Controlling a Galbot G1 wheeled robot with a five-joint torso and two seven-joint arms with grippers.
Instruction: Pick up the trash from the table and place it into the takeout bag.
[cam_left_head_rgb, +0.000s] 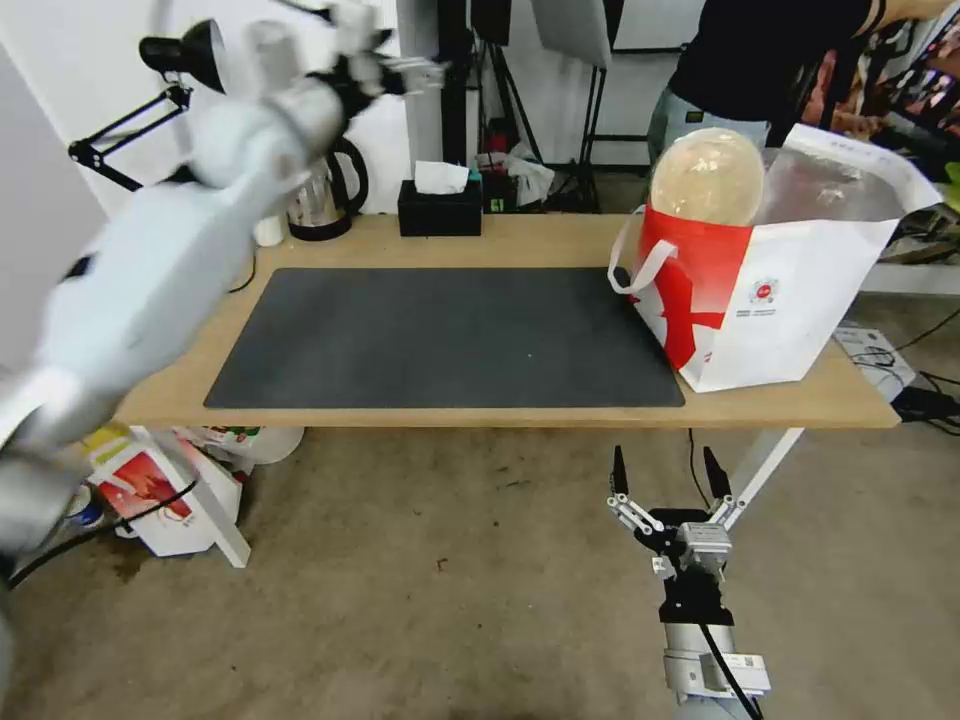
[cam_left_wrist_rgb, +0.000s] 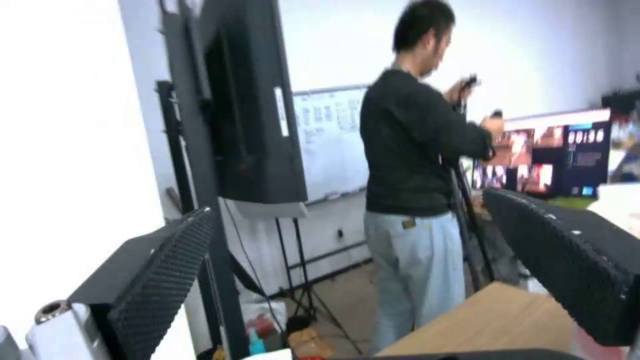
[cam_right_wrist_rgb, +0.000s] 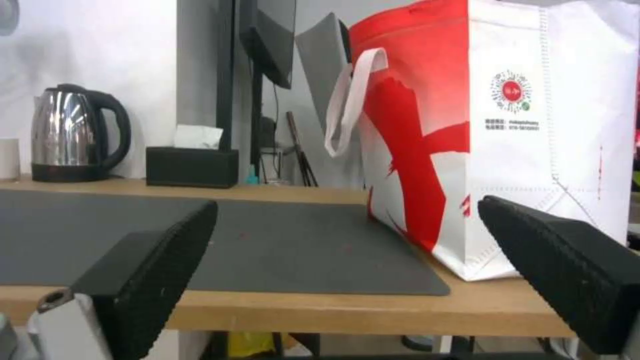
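The takeout bag (cam_left_head_rgb: 770, 290), white with a red panel and white loop handles, stands at the right end of the table (cam_left_head_rgb: 520, 415), partly on the dark grey mat (cam_left_head_rgb: 440, 335). A beige lidded round bowl (cam_left_head_rgb: 707, 175) of the trash sticks up on edge out of the bag's mouth. My left gripper (cam_left_head_rgb: 400, 65) is raised high over the table's far left, open and holding nothing (cam_left_wrist_rgb: 350, 205). My right gripper (cam_left_head_rgb: 663, 458) hangs open below the table's front edge, facing the takeout bag (cam_right_wrist_rgb: 507, 125), with nothing between its fingers (cam_right_wrist_rgb: 348, 205).
A steel kettle (cam_left_head_rgb: 320, 205), a small white cup (cam_left_head_rgb: 268, 230) and a black tissue box (cam_left_head_rgb: 440, 208) line the table's back edge. On the floor under the left end lies a red-and-white package (cam_left_head_rgb: 150, 490). A person (cam_left_head_rgb: 760, 70) stands behind the bag.
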